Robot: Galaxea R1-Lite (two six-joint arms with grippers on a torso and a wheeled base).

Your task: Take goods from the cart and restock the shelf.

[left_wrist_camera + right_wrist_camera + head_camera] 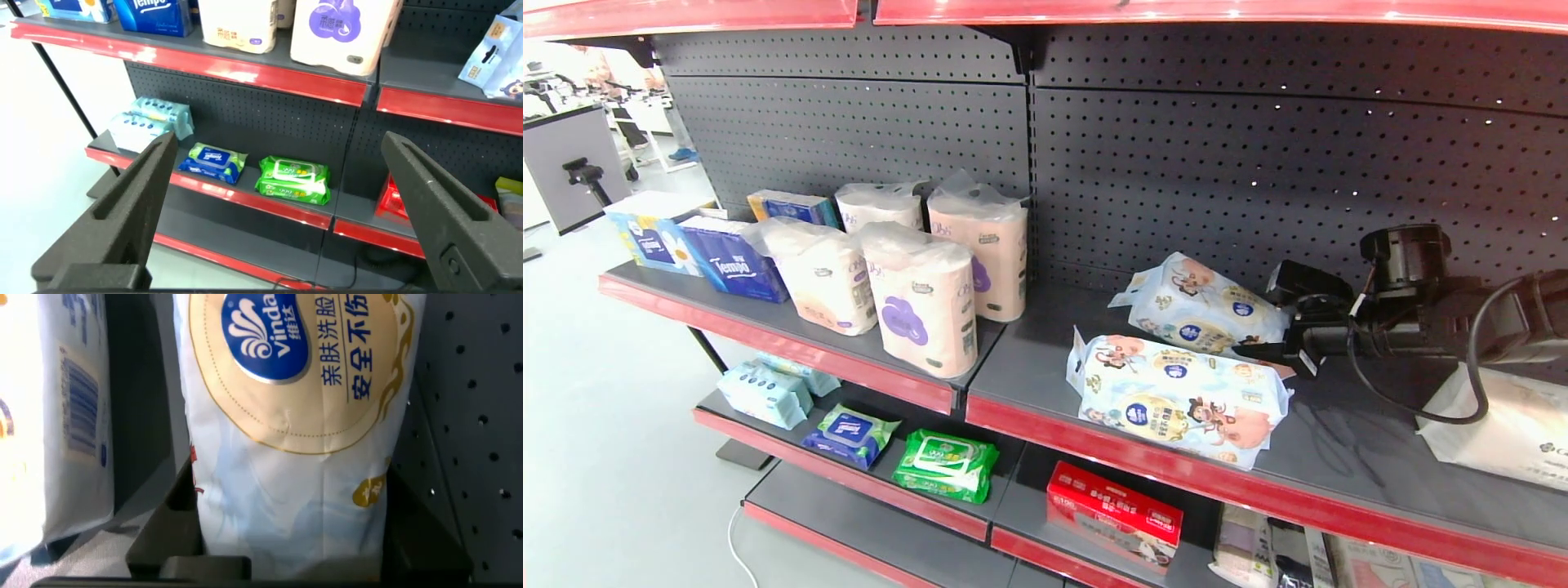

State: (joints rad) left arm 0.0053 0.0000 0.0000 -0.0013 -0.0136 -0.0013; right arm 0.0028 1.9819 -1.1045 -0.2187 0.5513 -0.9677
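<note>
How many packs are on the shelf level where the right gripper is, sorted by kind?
Toilet roll packs: 4
Blue tissue packs: 3
Cartoon-print packs: 2, one in the right gripper
White pack at the right edge, partly hidden: 1
Total: 10

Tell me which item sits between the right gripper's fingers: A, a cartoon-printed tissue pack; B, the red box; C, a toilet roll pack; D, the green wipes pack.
A: the right wrist view shows the cartoon-printed tissue pack between the fingers of the right gripper, and the head view places it at the rear of the shelf.
</note>
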